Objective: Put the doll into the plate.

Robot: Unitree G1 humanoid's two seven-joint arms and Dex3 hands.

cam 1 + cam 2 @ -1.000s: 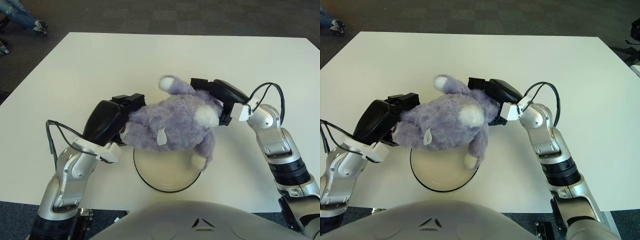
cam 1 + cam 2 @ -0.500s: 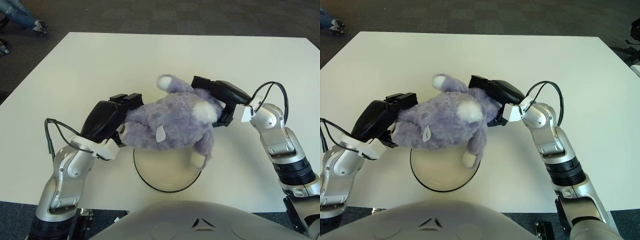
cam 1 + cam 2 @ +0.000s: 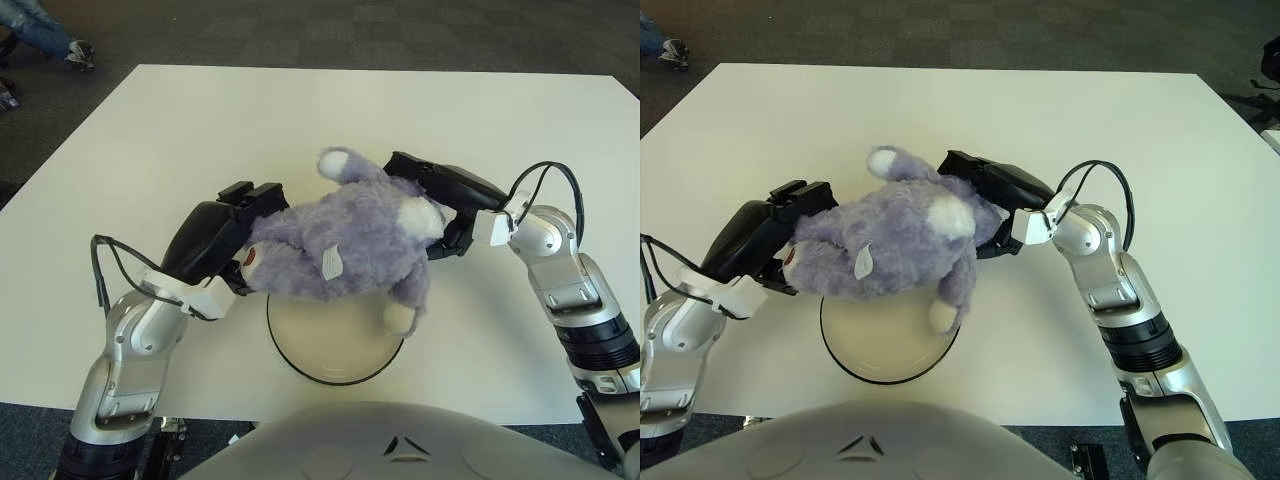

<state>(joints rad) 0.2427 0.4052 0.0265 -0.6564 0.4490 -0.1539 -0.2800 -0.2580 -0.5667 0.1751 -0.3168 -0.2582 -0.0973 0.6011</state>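
Note:
A fluffy purple doll [image 3: 345, 245] with white ear tips and paws hangs between both hands, just above the far half of a cream plate [image 3: 335, 345] with a dark rim near the table's front edge. My left hand [image 3: 232, 238] presses against the doll's left end, fingers around it. My right hand [image 3: 432, 205] grips its right end from behind. One white paw [image 3: 398, 318] dangles over the plate's right rim. The doll hides the plate's far part.
The white table [image 3: 300, 130] stretches far behind the doll. Dark carpet surrounds it. A person's legs and shoes [image 3: 50, 35] show at the far left corner. My own torso [image 3: 390, 440] fills the bottom edge.
The doll has shifted slightly right and tilted, its right side a little farther back. Both hands keep hold; the right arm has moved slightly outward.

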